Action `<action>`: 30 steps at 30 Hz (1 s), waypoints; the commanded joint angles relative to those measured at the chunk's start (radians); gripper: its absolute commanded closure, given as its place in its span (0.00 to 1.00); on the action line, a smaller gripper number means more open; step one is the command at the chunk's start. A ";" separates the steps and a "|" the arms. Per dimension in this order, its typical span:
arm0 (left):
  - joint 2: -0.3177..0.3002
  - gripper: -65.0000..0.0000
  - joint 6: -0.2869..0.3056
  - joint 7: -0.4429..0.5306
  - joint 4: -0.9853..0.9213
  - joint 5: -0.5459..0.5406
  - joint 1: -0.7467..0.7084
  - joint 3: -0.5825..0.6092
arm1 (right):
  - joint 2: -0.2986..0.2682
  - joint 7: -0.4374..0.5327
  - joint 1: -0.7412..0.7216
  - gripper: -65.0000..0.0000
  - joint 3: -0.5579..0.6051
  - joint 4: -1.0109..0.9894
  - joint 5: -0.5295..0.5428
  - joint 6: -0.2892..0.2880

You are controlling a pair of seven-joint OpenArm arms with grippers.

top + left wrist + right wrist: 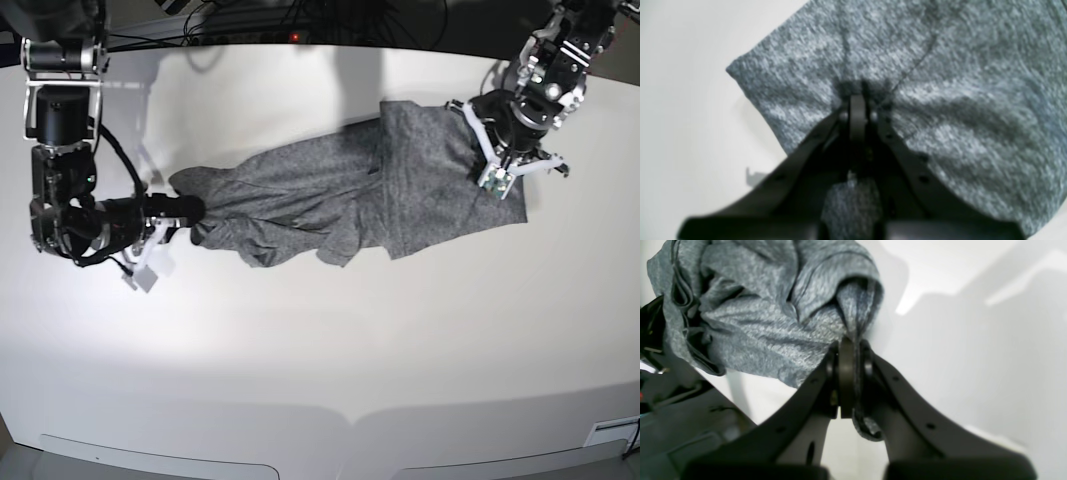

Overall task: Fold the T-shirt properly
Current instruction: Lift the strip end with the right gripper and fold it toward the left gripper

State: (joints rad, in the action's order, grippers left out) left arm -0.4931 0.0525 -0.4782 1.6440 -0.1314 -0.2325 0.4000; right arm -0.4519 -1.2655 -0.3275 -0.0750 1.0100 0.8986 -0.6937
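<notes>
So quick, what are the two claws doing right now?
Left gripper: closed, pinching the T-shirt.
Right gripper: closed, pinching a bunched end of the T-shirt.

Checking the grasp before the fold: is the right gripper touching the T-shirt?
Touching: the right wrist view shows the right gripper shut on a pinch of T-shirt.

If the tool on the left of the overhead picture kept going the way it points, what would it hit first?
That right tool points along the table toward the shirt it already grips, so it would push into the bunched cloth first. Depth is hard to judge.
</notes>
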 commanded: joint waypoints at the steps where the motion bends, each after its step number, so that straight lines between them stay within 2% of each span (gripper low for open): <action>1: 0.012 1.00 0.009 -0.006 0.015 -0.011 0.000 0.000 | -0.024 0.000 -0.026 1.00 -0.004 0.024 0.018 -0.004; 6: 0.099 1.00 0.015 0.003 0.015 -0.008 0.000 0.000 | -0.052 -0.016 -0.026 1.00 -0.004 0.060 0.022 -0.004; 10: 0.158 1.00 0.080 0.005 0.015 -0.008 0.001 0.000 | -0.039 -0.061 -0.020 1.00 -0.004 0.119 0.068 -0.004; 13: 0.198 1.00 0.099 0.004 0.015 0.005 0.001 0.000 | -0.018 -0.064 -0.018 1.00 -0.004 0.191 0.101 -0.004; 16: 0.229 1.00 0.098 0.003 0.015 0.039 0.001 0.000 | 0.023 -0.067 -0.018 1.00 -0.004 0.266 0.101 -0.004; 22: 0.260 1.00 0.098 0.005 0.014 0.052 0.000 0.001 | 0.145 -0.068 -0.018 1.00 0.018 0.352 0.101 -0.004; 30: 0.262 1.00 0.098 0.006 0.014 0.053 0.003 0.001 | 0.264 -0.068 -0.018 1.00 0.267 0.359 0.101 -0.004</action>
State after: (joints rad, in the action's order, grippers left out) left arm -0.2321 0.1432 -0.4820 1.6447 -0.0757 -0.2325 0.4007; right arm -0.1864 -1.3437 -0.3183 0.2008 1.3502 0.9722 -0.6937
